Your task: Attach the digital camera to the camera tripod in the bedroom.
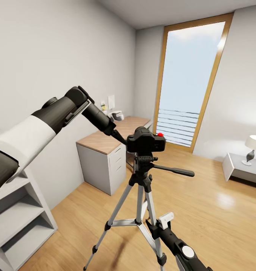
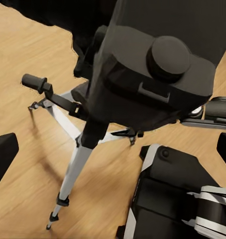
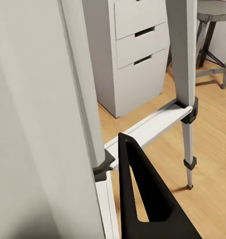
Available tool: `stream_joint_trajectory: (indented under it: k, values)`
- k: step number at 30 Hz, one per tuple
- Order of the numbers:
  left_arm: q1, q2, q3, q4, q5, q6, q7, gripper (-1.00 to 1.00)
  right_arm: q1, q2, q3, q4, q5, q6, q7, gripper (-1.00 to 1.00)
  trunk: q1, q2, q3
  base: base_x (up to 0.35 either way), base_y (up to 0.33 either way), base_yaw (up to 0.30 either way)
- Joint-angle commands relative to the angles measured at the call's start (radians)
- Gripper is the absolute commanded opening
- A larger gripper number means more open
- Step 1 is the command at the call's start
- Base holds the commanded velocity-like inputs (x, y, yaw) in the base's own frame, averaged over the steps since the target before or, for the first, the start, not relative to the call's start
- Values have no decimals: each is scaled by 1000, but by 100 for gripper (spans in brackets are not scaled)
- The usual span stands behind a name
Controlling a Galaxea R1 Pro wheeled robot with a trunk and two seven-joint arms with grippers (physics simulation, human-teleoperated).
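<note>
- As your head view shows, digital camera [image 1: 146, 140] sits atop camera tripod [image 1: 141, 199] head.
- Left claw [image 1: 124, 140]: beside camera; grip state cannot be told.
- Right claw [image 1: 161, 223]: low beside tripod legs; state unclear.

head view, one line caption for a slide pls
Left arm reaches to the digital camera sitting atop the camera tripod on the bedroom's wood floor, desk and tall window behind.

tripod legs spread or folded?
Spread. The silver-grey three-legged camera tripod stands upright on the wood plank floor, legs splayed with centre braces extended; the matte-black digital camera sits atop its head.
</note>
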Motion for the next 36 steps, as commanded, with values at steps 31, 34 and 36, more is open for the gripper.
stream_joint_trajectory:
  k: [31,34,36]
  values:
    - [52,132,-5,465,26,11,627,100,-1,0,-2,1,7,-4,2,-100,1,-2,-2,0,0,0]
    - [66,111,1,553,127,-34,833,100,-1,0,-2,1,7,-3,2,-100,1,-2,-2,0,0,0]
    - [72,104,2,587,192,-69,905,100,-1,0,-2,1,7,-3,2,-100,1,-2,-2,0,0,0]
